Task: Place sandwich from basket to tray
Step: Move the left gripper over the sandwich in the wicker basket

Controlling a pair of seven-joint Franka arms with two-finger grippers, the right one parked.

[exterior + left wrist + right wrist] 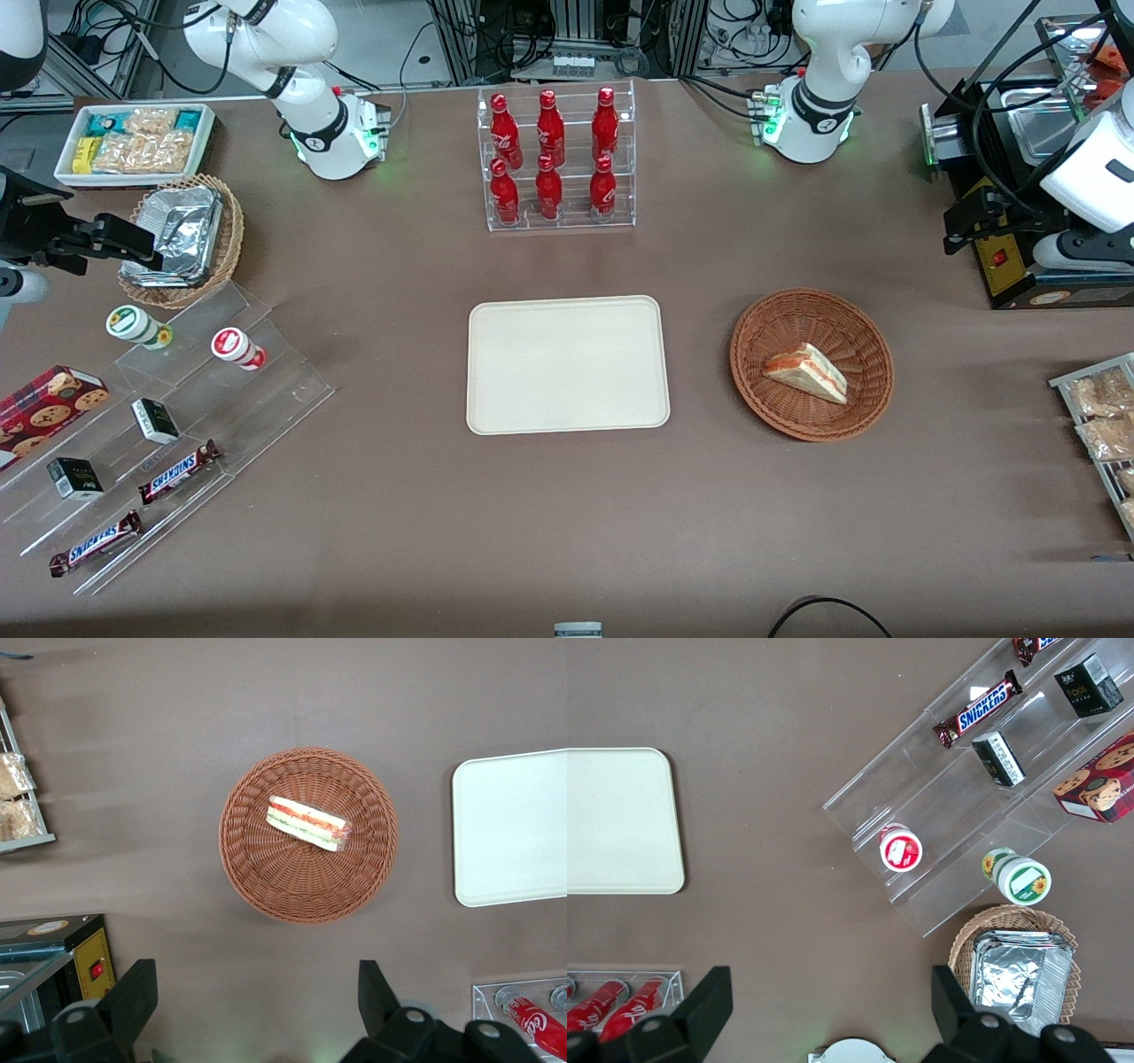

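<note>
The sandwich [808, 372] [308, 824], a white-bread wedge with orange-red and green filling, lies in the round reddish-brown wicker basket [753, 337] [248, 868]. Beside the basket, toward the parked arm's end, the cream tray [567, 363] [509, 828] lies flat with nothing on it. My left gripper [964, 226] [252, 992] hangs high over the table. It is farther from the front camera than the basket and nearer the working arm's end. It is open, with only bare table showing between its fingers [133, 992], and it touches nothing.
A clear rack of red bottles [558, 159] stands farther from the front camera than the tray. A black appliance [1010, 257] and a wire rack of snack packets [1099, 416] sit at the working arm's end. A stepped acrylic snack stand [177, 416] and a foil-filled tan basket [182, 239] sit at the parked arm's end.
</note>
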